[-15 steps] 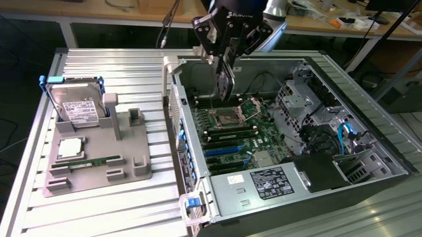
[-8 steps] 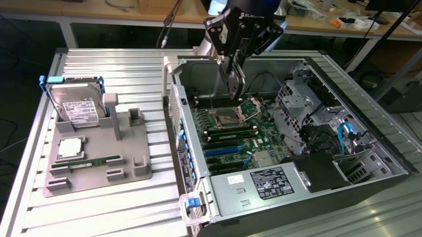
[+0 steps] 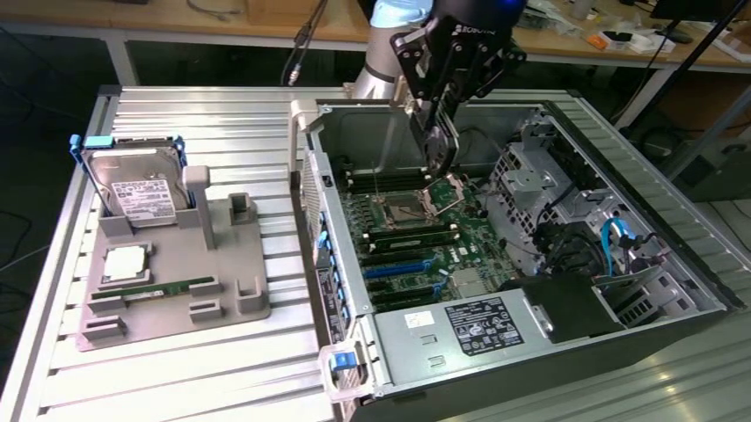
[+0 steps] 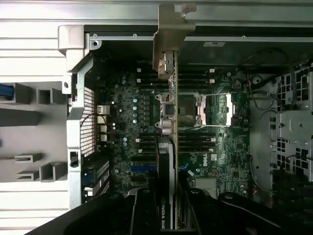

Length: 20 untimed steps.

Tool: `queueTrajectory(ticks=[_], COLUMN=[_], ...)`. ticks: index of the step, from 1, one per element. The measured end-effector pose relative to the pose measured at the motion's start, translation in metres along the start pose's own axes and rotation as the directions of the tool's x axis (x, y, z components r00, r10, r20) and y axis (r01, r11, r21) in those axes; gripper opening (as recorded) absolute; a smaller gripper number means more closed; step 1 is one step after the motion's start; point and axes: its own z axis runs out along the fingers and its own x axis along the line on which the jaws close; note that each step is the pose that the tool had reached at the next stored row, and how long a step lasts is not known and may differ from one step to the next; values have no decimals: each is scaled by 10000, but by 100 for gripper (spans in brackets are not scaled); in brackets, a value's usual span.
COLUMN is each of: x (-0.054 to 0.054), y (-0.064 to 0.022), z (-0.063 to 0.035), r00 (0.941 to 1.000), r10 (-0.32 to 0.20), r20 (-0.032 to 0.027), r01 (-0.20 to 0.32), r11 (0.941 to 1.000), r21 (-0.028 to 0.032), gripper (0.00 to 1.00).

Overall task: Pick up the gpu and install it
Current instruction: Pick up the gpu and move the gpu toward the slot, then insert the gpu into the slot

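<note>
Black gripper [image 4: 170, 203] was pinching the thin black, green-edged gpu card with silver bracket [image 4: 168, 110] edge-on, above the green motherboard [image 4: 129, 122]. Pickup's done; I'd say it wasn't seated yet.

We are looking into a robotics lab: an open computer tower [image 3: 364, 132] is lying on a slatted aluminium table [image 3: 176, 369], and cable-strewn wooden workbenches [image 3: 246, 25] are running across at twelve o'clock.

Wooden workbench [image 3: 153, 22] behind; ribbed aluminium table [image 3: 176, 369]; dark floor [image 3: 24, 176].
</note>
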Motion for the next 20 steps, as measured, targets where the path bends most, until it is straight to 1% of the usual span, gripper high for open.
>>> queueTrajectory(ticks=[17, 18, 20], x=[-10, -12, -12], y=[0, 0, 0], z=[0, 1, 3], r00=[10000, 10000, 9989], r10=[-3, -97, -458], r20=[2, -3, -26], r01=[3, 97, 458], r11=[10000, 10000, 9989], r21=[-1, -4, -14], gripper=[27, 27, 27])
